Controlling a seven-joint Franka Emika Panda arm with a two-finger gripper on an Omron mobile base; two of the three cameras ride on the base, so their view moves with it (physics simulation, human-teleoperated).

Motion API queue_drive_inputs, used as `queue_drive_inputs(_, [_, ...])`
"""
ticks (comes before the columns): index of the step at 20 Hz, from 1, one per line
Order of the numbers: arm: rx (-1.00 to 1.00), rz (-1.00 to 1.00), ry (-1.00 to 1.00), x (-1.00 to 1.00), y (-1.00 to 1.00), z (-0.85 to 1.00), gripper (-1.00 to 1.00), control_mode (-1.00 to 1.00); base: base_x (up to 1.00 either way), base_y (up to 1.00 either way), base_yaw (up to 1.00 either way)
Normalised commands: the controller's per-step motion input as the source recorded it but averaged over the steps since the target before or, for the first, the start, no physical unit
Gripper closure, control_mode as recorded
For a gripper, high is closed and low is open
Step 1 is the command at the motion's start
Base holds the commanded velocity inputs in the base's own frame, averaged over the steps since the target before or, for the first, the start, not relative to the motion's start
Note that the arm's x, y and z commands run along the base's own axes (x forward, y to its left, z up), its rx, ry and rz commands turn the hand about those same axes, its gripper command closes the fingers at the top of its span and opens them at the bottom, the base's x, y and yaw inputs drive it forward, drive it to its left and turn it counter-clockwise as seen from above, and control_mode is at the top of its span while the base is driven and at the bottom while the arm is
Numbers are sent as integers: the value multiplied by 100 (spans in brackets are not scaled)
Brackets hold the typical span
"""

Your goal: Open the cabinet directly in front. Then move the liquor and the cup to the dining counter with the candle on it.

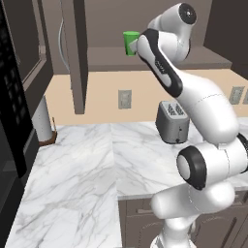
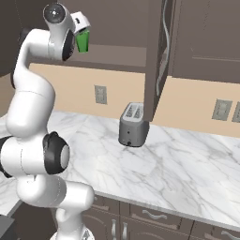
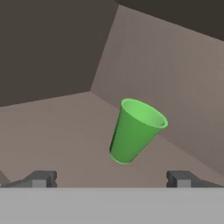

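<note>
Parted jaws face cup [image 3: 136, 130] inside cabinet [image 3: 57, 127].

Two base cameras flank the arm from behind, sharing the toaster [image 1: 173, 122]; the hand camera looks closely past the pincer [image 3: 111, 178] at the cup [image 3: 134, 130].

No legible text or labels
</note>
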Motion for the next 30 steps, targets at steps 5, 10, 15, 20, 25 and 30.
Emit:
queue_drive_inputs(5, [-2, 0, 1, 9, 11, 2, -100, -100, 0, 0, 0])
queue_drive_inputs(10, [0, 0, 2, 9, 14, 0, -100, -100, 0, 0, 0])
queue_drive_inputs(15, [0, 0, 1, 13, 13, 0, -100, -100, 0, 0, 0])
queue_drive_inputs(20, [0, 0, 4, 25, 2, 0, -100, -100, 0, 0, 0])
queue_drive_inputs(25, [0, 0, 4, 32, 0, 0, -100, -100, 0, 0, 0])
queue_drive_inputs(30, [0, 0, 3, 29, 0, 0, -100, -100, 0, 0, 0])
